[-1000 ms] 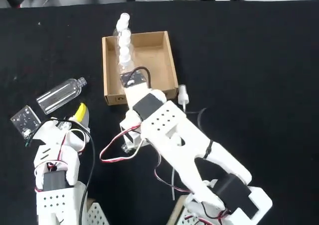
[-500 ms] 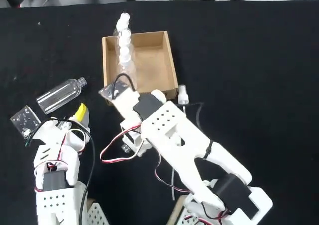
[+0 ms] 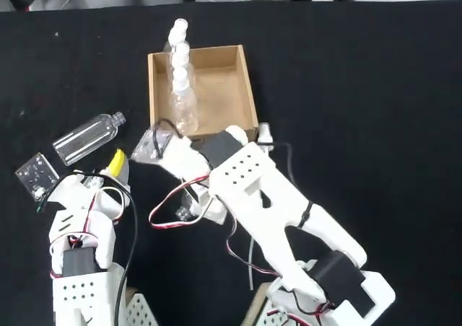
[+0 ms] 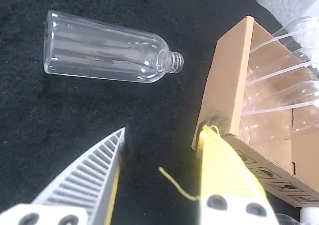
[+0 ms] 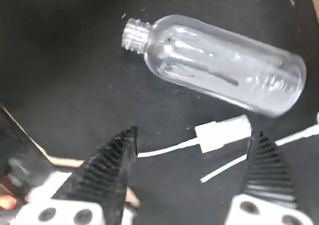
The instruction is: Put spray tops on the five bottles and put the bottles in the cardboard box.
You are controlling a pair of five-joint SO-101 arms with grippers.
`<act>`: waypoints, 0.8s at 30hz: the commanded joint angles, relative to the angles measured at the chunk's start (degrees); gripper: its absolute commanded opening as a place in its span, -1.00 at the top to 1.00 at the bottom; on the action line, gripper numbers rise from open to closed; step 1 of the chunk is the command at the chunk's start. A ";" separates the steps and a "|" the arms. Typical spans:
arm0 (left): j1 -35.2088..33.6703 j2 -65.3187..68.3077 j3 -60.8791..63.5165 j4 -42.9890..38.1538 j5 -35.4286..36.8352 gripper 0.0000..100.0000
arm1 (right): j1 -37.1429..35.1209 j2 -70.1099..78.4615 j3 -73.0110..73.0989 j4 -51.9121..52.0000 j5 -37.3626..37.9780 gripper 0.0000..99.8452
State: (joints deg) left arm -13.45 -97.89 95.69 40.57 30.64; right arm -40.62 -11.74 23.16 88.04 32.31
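The cardboard box stands at the table's middle back, with several capped clear bottles lined along its left wall. They also show in the left wrist view as bottles inside the box. An uncapped clear bottle lies left of the box. My left gripper is open just short of it, holding nothing. My right gripper is open above a white spray top with its tube, beside another uncapped bottle. A further spray top stands by the box's front right corner.
My right arm stretches diagonally from the front right to the box's front left corner and hides the table beneath it. A loose white tube lies under it. The black table is open to the right and far left.
My right arm's wrist has swung out of the box, leftward and toward the front, past the box's front left corner. The left arm and the bottles have not moved.
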 commanded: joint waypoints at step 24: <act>-7.78 -0.53 -0.13 -5.80 -0.09 0.58 | 1.23 -3.03 9.80 -16.00 19.34 0.39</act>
State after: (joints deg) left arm -20.75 -97.89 95.78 36.00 30.64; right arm -40.53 -11.74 32.66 74.86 49.89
